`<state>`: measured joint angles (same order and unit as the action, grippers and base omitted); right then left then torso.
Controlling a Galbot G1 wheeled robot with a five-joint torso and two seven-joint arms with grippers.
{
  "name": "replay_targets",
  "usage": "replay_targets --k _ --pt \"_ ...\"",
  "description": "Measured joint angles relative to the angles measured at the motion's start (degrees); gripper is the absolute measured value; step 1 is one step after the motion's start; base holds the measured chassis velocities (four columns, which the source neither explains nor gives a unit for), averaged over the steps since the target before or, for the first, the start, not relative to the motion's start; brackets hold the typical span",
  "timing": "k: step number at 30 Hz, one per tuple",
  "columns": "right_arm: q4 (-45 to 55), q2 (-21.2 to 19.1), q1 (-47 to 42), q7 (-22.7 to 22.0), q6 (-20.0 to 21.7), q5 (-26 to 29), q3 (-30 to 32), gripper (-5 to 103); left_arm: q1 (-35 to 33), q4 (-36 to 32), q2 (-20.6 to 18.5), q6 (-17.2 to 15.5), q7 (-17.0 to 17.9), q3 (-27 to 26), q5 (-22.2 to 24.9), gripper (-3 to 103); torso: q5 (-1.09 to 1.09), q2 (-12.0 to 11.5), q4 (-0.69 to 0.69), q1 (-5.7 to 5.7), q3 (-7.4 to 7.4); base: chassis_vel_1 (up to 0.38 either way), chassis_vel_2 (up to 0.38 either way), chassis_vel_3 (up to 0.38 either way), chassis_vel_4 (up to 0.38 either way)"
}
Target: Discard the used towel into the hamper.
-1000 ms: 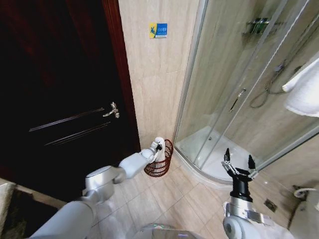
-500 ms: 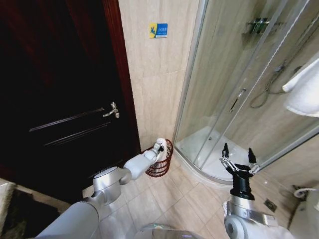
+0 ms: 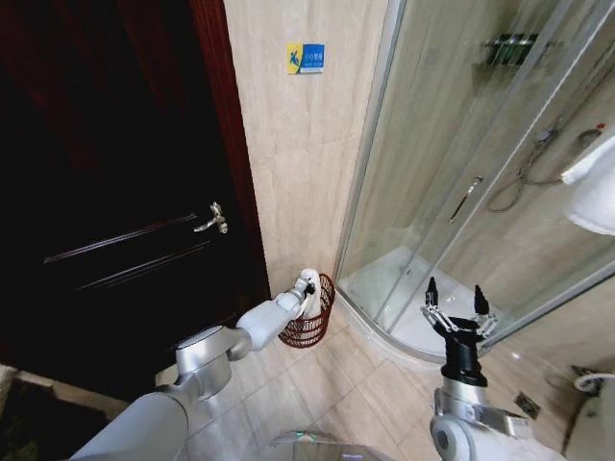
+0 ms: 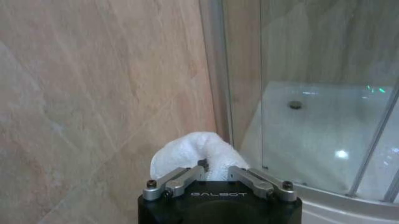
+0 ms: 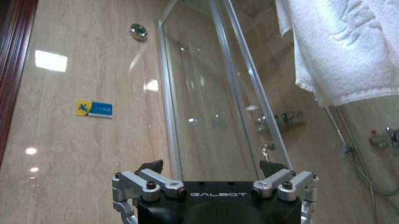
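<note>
The hamper, a small dark red-brown openwork basket, stands on the floor against the tiled wall between the door and the shower. My left gripper hangs just above its rim, shut on the white used towel. In the left wrist view the towel bulges out between the closed fingers, close to the wall. My right gripper is raised in front of the shower glass, open and holding nothing; its spread fingers also show in the right wrist view.
A dark wooden door with a metal handle stands left of the hamper. The curved glass shower enclosure and its white tray are on the right. Another white towel hangs at the far right.
The whole picture has shifted a little, so the camera moved. My left gripper stays over the hamper with the towel in it. The right gripper stays open in the same place.
</note>
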<state>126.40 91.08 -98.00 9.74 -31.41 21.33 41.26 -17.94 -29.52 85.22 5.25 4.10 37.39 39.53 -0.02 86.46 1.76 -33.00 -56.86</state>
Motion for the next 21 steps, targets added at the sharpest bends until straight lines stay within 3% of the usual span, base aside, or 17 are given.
replay_targets --k 21 --pt "-1.33 0.34 -0.08 6.97 -0.82 4.03 0.83 100 -2.57 -2.27 -1.82 -2.76 -1.36 1.40 -0.36 2 0.02 0.03 0.00 0.08 0.03 -0.021 0.017 0.022 -0.017"
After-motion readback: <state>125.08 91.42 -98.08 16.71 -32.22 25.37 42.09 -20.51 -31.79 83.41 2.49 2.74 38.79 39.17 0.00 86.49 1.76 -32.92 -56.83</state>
